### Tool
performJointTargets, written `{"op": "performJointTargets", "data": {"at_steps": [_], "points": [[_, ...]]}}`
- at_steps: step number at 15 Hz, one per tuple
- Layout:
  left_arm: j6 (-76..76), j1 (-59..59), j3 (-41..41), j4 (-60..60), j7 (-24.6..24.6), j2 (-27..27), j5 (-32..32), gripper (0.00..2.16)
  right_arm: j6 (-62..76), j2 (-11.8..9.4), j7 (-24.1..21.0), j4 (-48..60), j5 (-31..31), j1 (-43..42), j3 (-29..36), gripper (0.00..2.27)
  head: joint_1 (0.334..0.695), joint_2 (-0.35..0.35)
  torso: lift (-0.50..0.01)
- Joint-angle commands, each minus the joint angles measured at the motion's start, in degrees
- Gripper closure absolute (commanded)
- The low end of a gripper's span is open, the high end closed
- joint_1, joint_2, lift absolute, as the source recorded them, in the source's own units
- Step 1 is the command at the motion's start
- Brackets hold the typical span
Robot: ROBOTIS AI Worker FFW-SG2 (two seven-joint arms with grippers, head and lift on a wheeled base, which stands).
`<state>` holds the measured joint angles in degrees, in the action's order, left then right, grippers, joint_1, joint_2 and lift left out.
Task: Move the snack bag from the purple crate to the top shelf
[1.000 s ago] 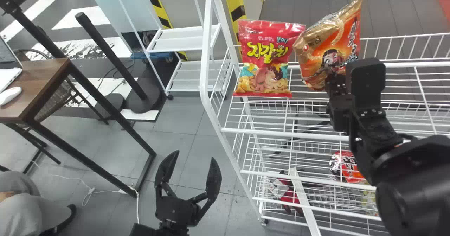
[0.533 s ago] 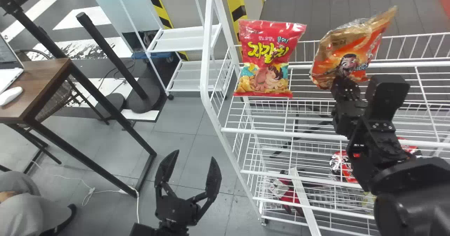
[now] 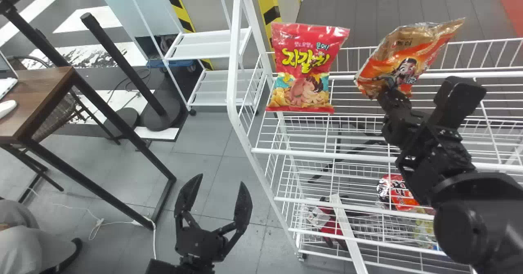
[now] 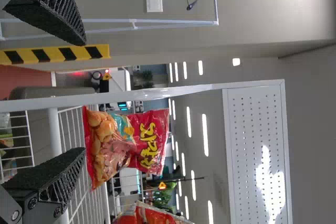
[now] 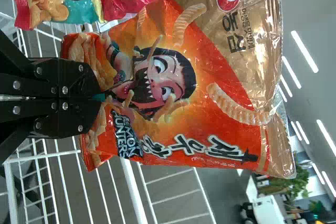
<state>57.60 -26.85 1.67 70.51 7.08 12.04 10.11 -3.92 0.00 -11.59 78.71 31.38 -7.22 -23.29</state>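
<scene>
Right gripper (image 5: 95,97): fingers pinching the lower end of the snack bag.
Snack bag (image 5: 220,124): orange and gold, leaning, held at the top shelf (image 3: 345,77); I cannot tell whether it touches the wires.
Handling: light, puffed and slippery, I judge, with contents that crush easily.
Hold: the flat lower edge suits me; squeezing the belly risks breakage.
Red bag (image 3: 304,63): upright, just beside, to the left.
Left gripper (image 3: 222,179): spread and empty, parked left of the rack.
</scene>
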Motion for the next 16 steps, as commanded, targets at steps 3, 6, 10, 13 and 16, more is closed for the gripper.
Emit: {"op": "performJointTargets", "data": {"at_steps": [3, 6, 10, 13, 16], "points": [[0.10, -0.04, 0.00, -0.11, -0.05, 0.00, 0.00, 0.10, -5.54, 0.05, 0.61, -0.58, 1.40, -2.53, -0.09, 1.95, 0.695, 0.330, 0.009], [0.27, 0.05, 0.00, -0.11, -0.05, 0.00, 0.00, 0.10, -10.81, 0.05, 0.52, -2.34, 2.37, -5.00, 0.00, 1.95, 0.695, 0.338, 0.009], [1.33, 0.49, 0.00, -0.90, -0.05, 0.09, 0.09, 0.10, -11.34, 0.05, 0.43, -5.06, 2.99, -7.54, 0.62, 1.94, 0.695, 0.341, 0.009], [1.33, 0.57, 0.00, -1.07, 0.04, 0.18, 0.18, 0.10, -11.34, 0.05, 0.43, -6.03, 3.87, -8.69, 0.70, 1.81, 0.695, 0.331, 0.009], [1.33, 0.66, 0.00, -1.07, 0.22, 0.18, 0.18, 0.10, -12.04, 0.05, 0.78, -6.12, 4.30, -9.30, 1.06, 0.86, 0.695, 0.328, 0.009]]}}
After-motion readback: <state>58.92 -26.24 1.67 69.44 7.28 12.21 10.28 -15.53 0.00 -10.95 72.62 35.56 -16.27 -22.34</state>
